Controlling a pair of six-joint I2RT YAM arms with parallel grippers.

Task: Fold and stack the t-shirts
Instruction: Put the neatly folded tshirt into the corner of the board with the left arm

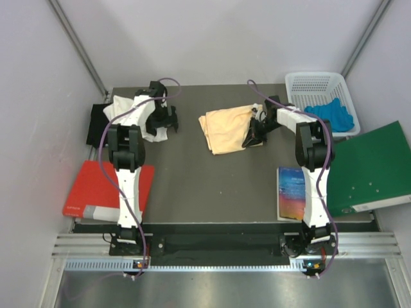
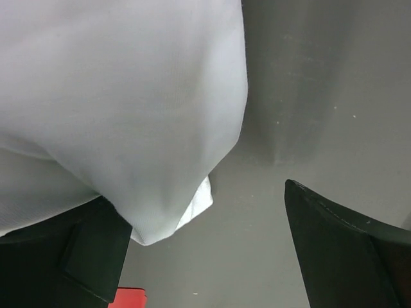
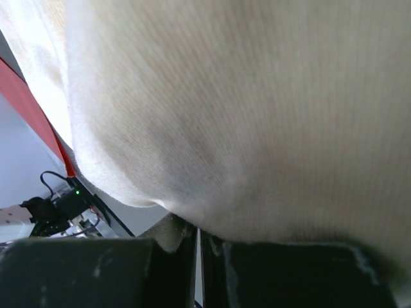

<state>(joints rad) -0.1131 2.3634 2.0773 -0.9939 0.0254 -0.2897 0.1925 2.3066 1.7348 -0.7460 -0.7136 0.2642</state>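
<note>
The white t-shirt (image 1: 124, 106) lies bunched at the table's far left. In the left wrist view the white t-shirt (image 2: 115, 96) hangs over my left finger (image 2: 83, 256). My left gripper (image 1: 162, 122) is open over it, its jaws wide apart (image 2: 199, 224). The peach-yellow t-shirt (image 1: 221, 129) lies partly folded at the middle back of the table. My right gripper (image 1: 253, 136) is at its right edge. In the right wrist view the peach-yellow cloth (image 3: 244, 109) fills the frame above my right gripper (image 3: 199, 244), whose jaws are pressed together on it.
A white basket (image 1: 314, 78) holding blue cloth (image 1: 331, 113) stands at the back right. A green folder (image 1: 372, 168) lies right, a colourful book (image 1: 292, 192) beside the right arm, a red folder (image 1: 96, 189) left, and a black object (image 1: 98, 119) behind it.
</note>
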